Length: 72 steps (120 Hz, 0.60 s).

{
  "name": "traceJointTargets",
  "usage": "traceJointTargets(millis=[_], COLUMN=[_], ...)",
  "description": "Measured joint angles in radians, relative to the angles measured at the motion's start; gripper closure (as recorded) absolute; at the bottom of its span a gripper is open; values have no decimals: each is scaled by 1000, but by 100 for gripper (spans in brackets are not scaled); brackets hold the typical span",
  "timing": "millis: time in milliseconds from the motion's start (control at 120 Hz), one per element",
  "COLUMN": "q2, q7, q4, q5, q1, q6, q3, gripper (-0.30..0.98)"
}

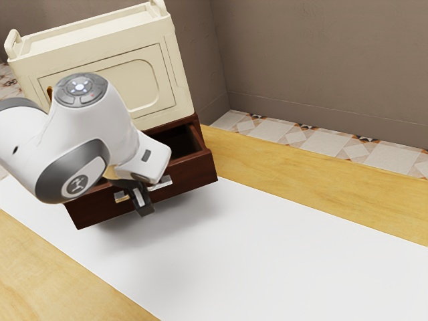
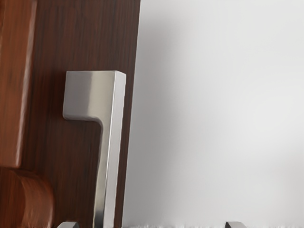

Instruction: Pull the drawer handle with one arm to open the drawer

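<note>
Exterior view: brown drawer (image 1: 194, 176) left of centre, pulled out, hollow showing. Claw (image 1: 142, 208) just in front, at silver handle (image 1: 162, 182). Claw spread, tips well apart; in wrist view handle lies nearer one tip. Cream box (image 1: 168, 50) upper left, above drawer. White sheet (image 1: 267, 254) on wooden desk (image 1: 301, 170), reaching lower right.

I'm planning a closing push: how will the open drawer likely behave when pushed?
The drawer should feel stiff: its front looks like solid wood. It appears to run back into the dark casing, so it would probably slide rather than tip. The smooth, shiny handle may be slippery.
</note>
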Motion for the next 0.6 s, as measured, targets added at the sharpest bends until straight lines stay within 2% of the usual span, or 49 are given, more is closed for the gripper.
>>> traceJointTargets(millis=[425,600], q2=[-7,-11], q7=[0,-3], q4=[9,48], q5=[-5,-7], q1=[0,0], q6=[-9,-21], q3=[-2,-55], gripper=[28,28])
